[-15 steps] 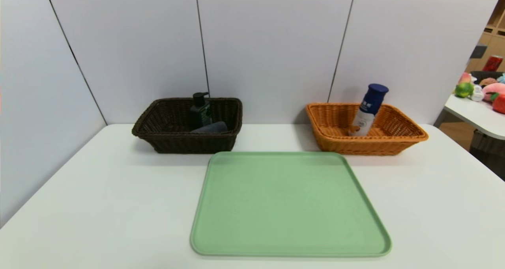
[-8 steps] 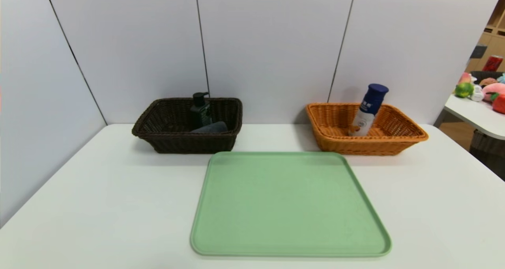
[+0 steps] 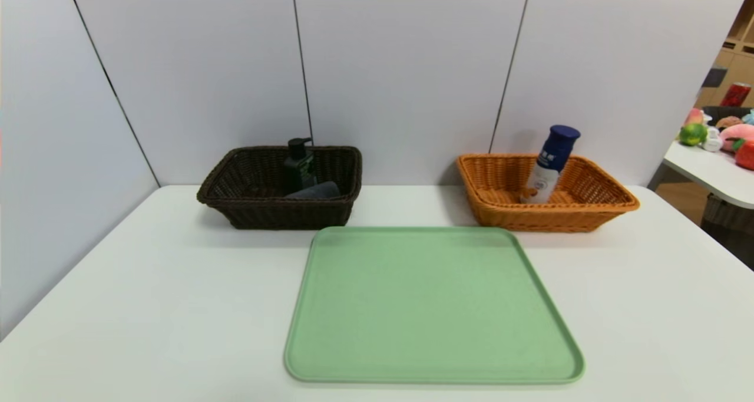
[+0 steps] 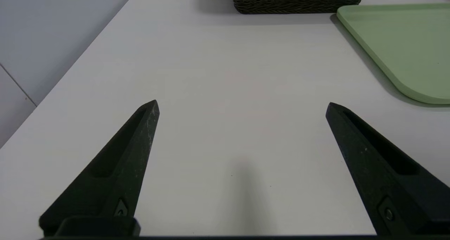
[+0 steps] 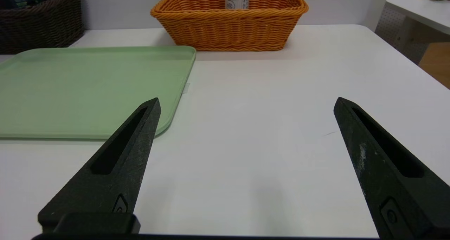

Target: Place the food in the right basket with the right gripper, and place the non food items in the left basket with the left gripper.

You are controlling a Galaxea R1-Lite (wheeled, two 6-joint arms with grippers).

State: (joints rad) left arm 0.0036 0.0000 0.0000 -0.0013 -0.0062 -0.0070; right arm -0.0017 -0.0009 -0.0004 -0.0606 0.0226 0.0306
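- So, across the head view nothing differs from the earlier frames: baskets, bottles and tray sit where they were, and neither of my arms shows there.
- My left gripper (image 4: 242, 104) hangs low over bare table (image 3: 147, 307), its fingers (image 4: 140, 134) spread wide, pinching nothing.
- My right gripper (image 5: 246, 102) hangs likewise over the table's right part, fingers (image 5: 355, 127) spread wide and empty.
- The green tray (image 3: 430, 307) lies in the middle with nothing on it; its near corner sits just beside my right gripper's inner finger in the wrist view.
- The dark basket (image 3: 277, 213) stands at the back left, holding a dark pump bottle (image 3: 299, 166) upright and a grey item (image 3: 315, 191) lying beside it; what that item is I cannot tell.
- The orange basket (image 3: 548, 216) stands at the back right, with a white bottle (image 3: 551, 166), blue-capped, leaning inside it.
- White wall panels (image 3: 406, 66) close off the back and left.
- Off to the right, a second table (image 3: 707, 172) carries toy fruit (image 3: 692, 134), well apart from mine.
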